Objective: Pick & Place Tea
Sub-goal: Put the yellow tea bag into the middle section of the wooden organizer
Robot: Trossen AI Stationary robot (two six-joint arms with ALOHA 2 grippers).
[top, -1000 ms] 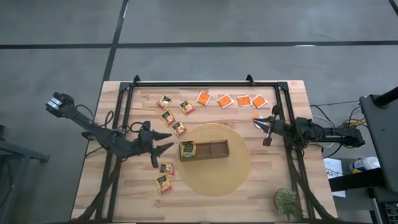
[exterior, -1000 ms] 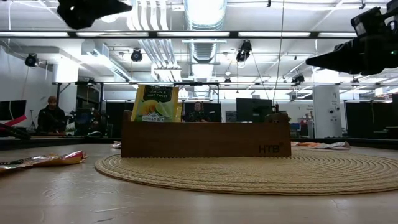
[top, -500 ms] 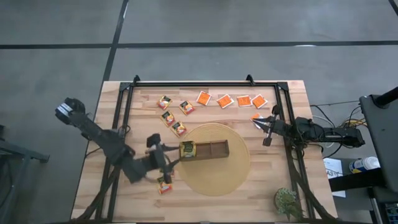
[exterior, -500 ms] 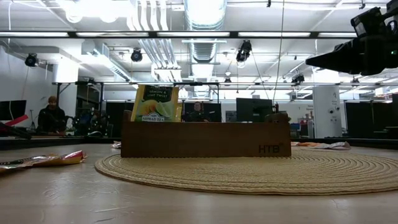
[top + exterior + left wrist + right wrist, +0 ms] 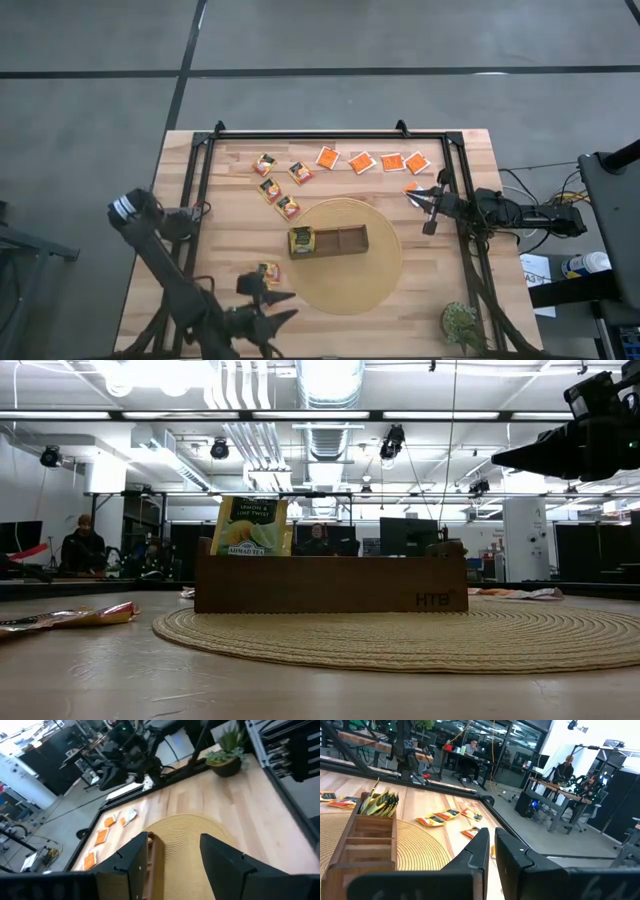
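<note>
One yellow-orange sachet [image 5: 267,271] lies just beyond the open left tool [image 5: 282,309]; right tool [image 5: 418,198] closed.

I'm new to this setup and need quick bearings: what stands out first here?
A wooden tray sits on a round woven mat mid-table, with green-and-yellow tea sachets upright in its left end compartment. Orange sachets line the far edge. The left gripper hangs open over the near edge.
</note>
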